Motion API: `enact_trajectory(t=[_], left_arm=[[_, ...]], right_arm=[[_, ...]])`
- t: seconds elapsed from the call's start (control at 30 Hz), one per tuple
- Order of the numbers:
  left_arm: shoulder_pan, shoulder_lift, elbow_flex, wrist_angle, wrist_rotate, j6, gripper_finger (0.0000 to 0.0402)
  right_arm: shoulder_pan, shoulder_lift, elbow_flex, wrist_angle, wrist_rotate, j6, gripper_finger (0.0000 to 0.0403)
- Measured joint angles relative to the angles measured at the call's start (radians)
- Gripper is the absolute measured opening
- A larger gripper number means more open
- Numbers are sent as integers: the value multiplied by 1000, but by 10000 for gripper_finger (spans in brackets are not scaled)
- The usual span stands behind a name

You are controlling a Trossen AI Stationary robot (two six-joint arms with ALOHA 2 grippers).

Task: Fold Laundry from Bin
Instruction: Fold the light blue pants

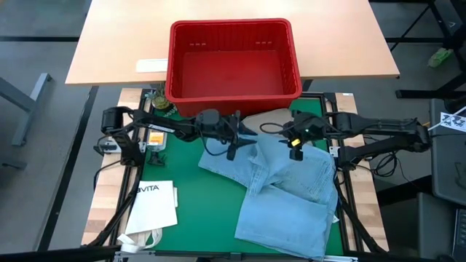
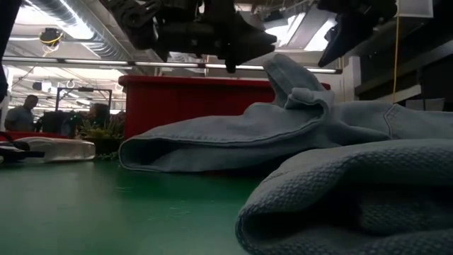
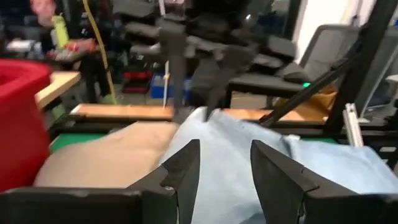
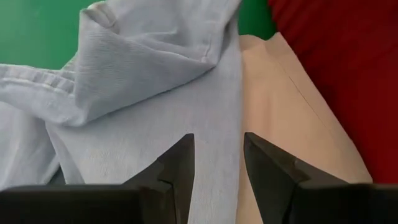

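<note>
The green mat (image 1: 189, 196) carries the light blue denim jeans (image 1: 291, 193), crumpled across its right half, over a khaki-tan garment (image 1: 268, 116). The red bin (image 1: 233, 62) stands empty behind it. A white paper bag (image 1: 154, 204) reads "VITA". The left gripper (image 1: 231, 149) and the right gripper (image 1: 295, 151) hover above the jeans, both with fingers apart, holding nothing.

Setting: robotics lab or workshop, open-plan. Evidence: two dark arms mounted at the left and right edges of a green mat (image 1: 211, 196) on a framed bench; a light wooden table (image 1: 116, 36) butted against the bench's far edge; exposed ceiling ducting (image 2: 78, 14) with strip lighting; people (image 2: 28, 112) at workstations beyond; an office chair (image 3: 339, 46) and cabling behind.
</note>
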Motion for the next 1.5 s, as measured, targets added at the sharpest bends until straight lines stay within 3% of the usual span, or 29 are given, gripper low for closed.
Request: enact_trajectory(t=[0.13, 0.4, 0.5, 0.73, 0.93, 1.1, 1.5], left_arm=[[29, -17, 0, -83, 1, -2, 135], [38, -15, 0, -299, 1, -1, 135], [38, -15, 0, -360, 0, 6, 135], [38, -15, 0, -444, -33, 34, 135], [38, -15, 0, -442, -75, 35, 135], [38, -15, 0, -442, -76, 35, 135], [38, -15, 0, -441, -77, 35, 135]], right_arm=[[0, 39, 0, 66, -46, -73, 138], [1, 127, 0, 340, -293, -263, 138], [0, 142, 0, 441, -339, -291, 138], [0, 189, 0, 484, -432, -307, 138], [1, 256, 0, 492, -450, -307, 138], [1, 283, 0, 512, -527, -306, 138], [0, 287, 0, 419, -472, -274, 138]])
